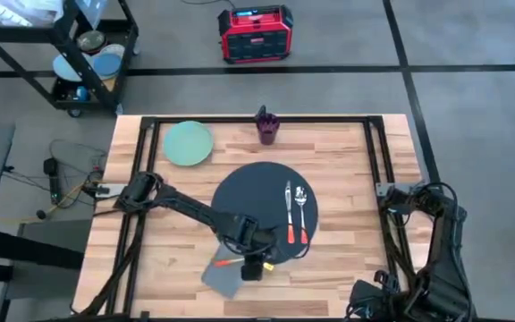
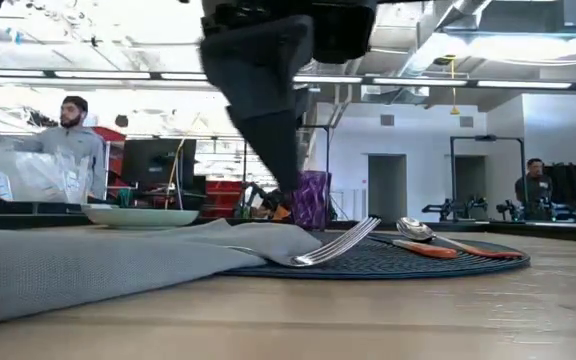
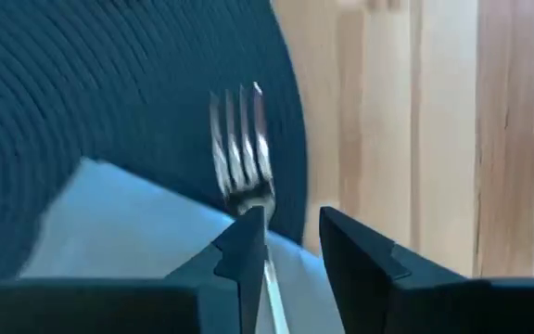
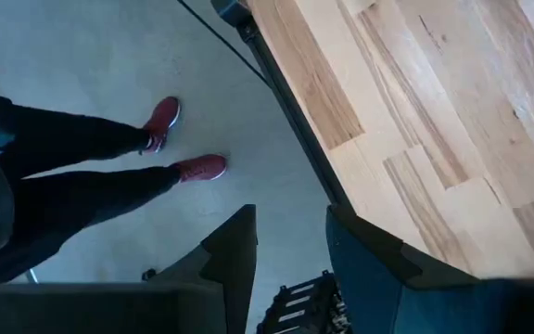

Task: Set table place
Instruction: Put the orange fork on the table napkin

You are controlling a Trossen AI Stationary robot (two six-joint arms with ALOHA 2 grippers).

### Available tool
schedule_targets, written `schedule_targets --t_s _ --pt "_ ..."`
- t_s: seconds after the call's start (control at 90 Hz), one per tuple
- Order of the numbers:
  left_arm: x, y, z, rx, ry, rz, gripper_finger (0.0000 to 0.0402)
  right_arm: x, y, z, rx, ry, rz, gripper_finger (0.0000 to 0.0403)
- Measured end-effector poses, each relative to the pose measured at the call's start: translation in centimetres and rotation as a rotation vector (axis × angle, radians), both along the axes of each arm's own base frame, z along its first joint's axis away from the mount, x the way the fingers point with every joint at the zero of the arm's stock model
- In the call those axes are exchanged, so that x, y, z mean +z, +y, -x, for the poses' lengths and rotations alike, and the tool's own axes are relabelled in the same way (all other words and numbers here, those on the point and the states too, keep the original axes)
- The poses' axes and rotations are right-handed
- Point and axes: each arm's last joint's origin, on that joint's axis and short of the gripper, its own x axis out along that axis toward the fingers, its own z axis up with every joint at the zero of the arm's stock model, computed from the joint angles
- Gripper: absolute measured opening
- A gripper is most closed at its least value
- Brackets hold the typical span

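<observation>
So the left tool (image 1: 254, 266) is down low over the front edge of the round dark grey mat (image 1: 253, 192), right where the grey napkin (image 1: 223, 274) lies on top of it. From the left wrist view the fingers (image 3: 244, 243) are spread a bit, with a fork (image 3: 241, 153) below them; its tines point out over the mat and its handle lies on the napkin, so it's not actually pinched. In the overhead view you can see an orange handle (image 1: 228, 261) lying on the napkin just beside the tool.

The mat sits roughly in the middle of the wooden worktop (image 1: 338, 152). On its right part there's a knife (image 1: 288, 215) and a spoon (image 1: 302, 213), side by side, both with orange handles pointing toward the front edge. A pale green plate (image 1: 187, 142) is off the mat at the back left, and a purple cup (image 1: 266, 127) stands at the back edge.

The right tool (image 4: 290, 255) hangs off the worktop's right front corner, over the floor, fingers spread with nothing between them. A person's legs with red shoes (image 4: 184, 144) show there.
</observation>
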Motion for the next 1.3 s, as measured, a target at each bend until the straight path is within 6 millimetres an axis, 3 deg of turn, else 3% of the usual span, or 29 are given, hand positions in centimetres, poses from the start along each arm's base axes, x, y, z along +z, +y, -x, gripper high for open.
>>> schedule_targets --t_s 0.356,0.656,0.933,1.3 --pt "-3.7 -0.3 -1.4 -0.018 0.042 0.100 0.0091 0.0 -0.1 -0.2 -0.028 0.004 -0.014 0.0118" --pt "-3.5 0.7 -1.3 0.018 0.089 0.089 0.0091 0.0 -0.2 -0.5 -0.037 0.004 -0.015 0.0118" --pt "-0.3 0.7 -1.8 -0.103 0.076 0.008 0.0100 0.0 -0.3 -0.4 -0.032 0.008 -0.004 0.0118" --pt "-2.1 0.6 -2.9 -0.085 0.036 -0.008 0.0151 0.0 -0.3 -0.4 -0.043 0.009 -0.009 0.0119"
